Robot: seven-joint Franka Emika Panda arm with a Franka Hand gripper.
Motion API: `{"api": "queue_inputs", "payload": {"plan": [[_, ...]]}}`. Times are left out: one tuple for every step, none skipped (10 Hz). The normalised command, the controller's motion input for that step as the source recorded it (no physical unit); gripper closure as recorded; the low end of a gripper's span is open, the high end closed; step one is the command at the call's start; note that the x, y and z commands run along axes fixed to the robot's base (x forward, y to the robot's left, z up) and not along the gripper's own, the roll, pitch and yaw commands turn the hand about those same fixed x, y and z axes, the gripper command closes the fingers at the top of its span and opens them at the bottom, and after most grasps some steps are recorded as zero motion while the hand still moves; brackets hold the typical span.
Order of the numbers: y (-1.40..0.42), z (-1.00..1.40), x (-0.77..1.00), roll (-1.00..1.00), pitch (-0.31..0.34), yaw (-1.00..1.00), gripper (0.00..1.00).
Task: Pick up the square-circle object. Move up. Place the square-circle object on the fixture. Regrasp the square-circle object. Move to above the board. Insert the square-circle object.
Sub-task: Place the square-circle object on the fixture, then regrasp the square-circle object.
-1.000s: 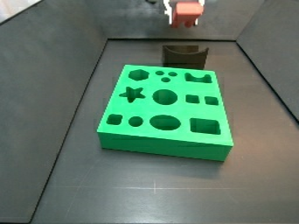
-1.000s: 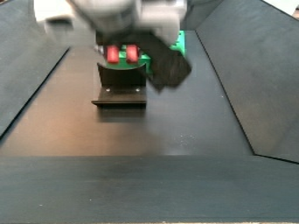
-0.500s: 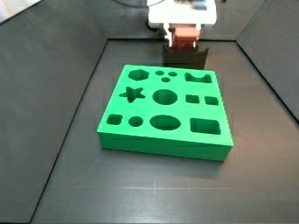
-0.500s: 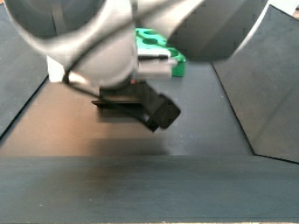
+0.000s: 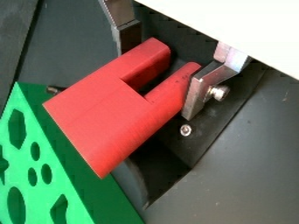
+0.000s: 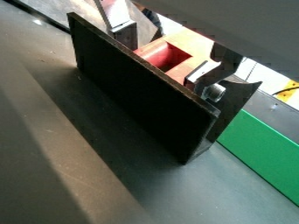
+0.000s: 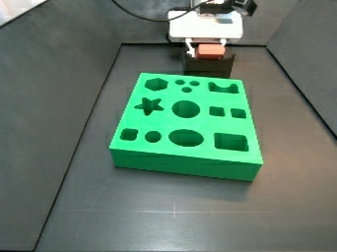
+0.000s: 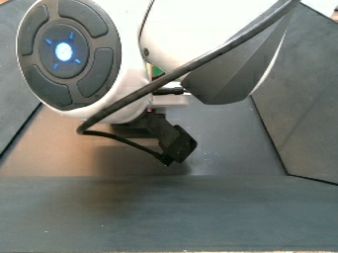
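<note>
The red square-circle object sits between my gripper's fingers, its two prongs pointing up into the gripper. The silver finger plates press on both prongs. In a wrist view the object rests just behind the upper edge of the dark fixture. In a side view the gripper stands low over the fixture at the far end, with the red object in it. The green board lies just in front of the fixture.
The board's edge shows in both wrist views. Dark sloping walls line both sides of the floor. In a side view the arm's body fills the frame and hides the gripper and most of the fixture.
The gripper has come down with the red object from above onto the fixture. The arm now fills one side view.
</note>
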Motion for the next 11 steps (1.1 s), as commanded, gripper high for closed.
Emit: {"api": "queue_inputs", "payload": {"plan": [[0.00,0.00,0.00,0.00,0.000,0.00,0.00],[0.00,1.00,0.00,0.04,-0.011,-0.04,0.00],[0.00,1.00,-0.02,0.04,0.003,-0.02,0.00],[-0.01,1.00,-0.03,0.05,0.008,-0.01,0.00],[-0.01,1.00,-0.03,0.07,0.014,0.00,0.00],[-0.01,1.00,-0.04,0.07,0.021,0.01,0.00],[0.00,0.88,-0.04,0.06,0.046,0.01,0.00],[0.00,0.77,-0.03,0.05,0.054,0.01,0.00],[0.00,0.54,-0.02,0.05,0.073,0.00,0.00],[0.00,0.36,-0.02,0.04,0.081,0.00,0.00],[-0.90,1.00,-0.06,1.00,0.083,0.01,0.00]]}}
